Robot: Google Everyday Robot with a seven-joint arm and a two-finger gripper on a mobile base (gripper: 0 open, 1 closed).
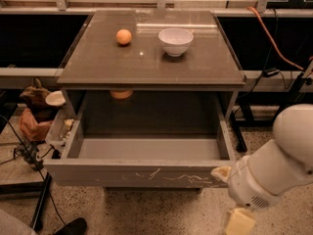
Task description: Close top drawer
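The top drawer [122,172] is a wide, shallow grey drawer pulled far out of the cabinet. Its flat front faces me and carries pale whitish scratches. Its inside is bare but for an orange object at the back left. My gripper [221,173] is at the lower right, at the end of the white arm [274,168]. Its tan tip sits at the right end of the drawer's front, level with the top edge. I cannot tell whether it touches the front.
On the grey cabinet top [98,62] sit an orange [123,36] and a white bowl [175,41]. Bags and a pale bowl [55,98] lie on the floor at the left, with cables and a black stand leg [41,204]. An orange cable [274,38] runs at the right.
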